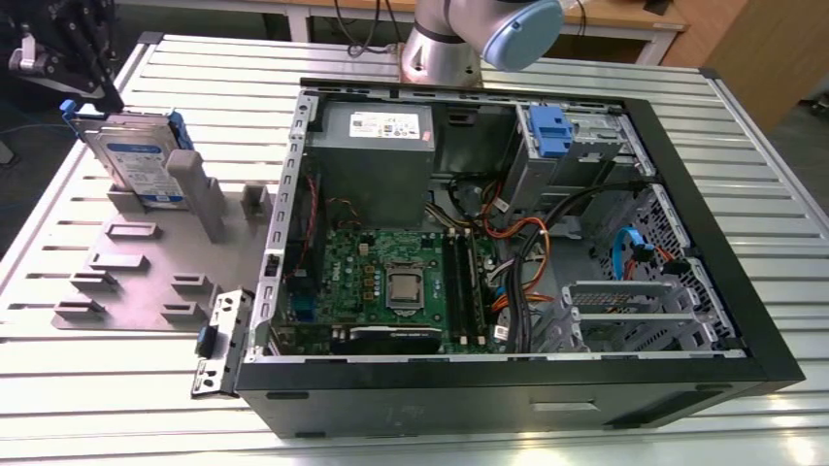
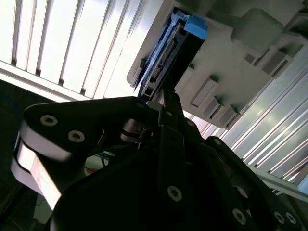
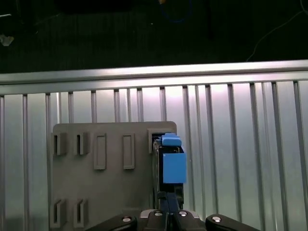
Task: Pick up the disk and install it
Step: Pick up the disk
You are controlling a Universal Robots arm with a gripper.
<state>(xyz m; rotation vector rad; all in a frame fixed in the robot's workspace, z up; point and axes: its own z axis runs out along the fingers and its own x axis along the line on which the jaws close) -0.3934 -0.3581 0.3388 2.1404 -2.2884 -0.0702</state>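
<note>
The disk [image 1: 136, 160], a silver drive with a white-and-blue label in a blue carrier, stands on edge and leans in a slot of the grey holder plate [image 1: 130, 277] at the exterior view's left. My gripper [image 1: 78, 92] is at the disk's upper far end. In both wrist views the disk [image 3: 171, 163] [image 2: 168, 53] is seen edge-on. The black fingers [image 3: 168, 209] [image 2: 166, 103] are pressed together with their tips right at its near end. Nothing shows between them, and contact with the disk cannot be told.
An open computer case [image 1: 291, 194] lies right of the holder, with its motherboard, cables and a drive bay holding a blue tab [image 1: 550, 131] at the back. The arm's base [image 1: 441, 49] stands behind the case. The slatted metal table [image 1: 751, 155] ends close behind the holder.
</note>
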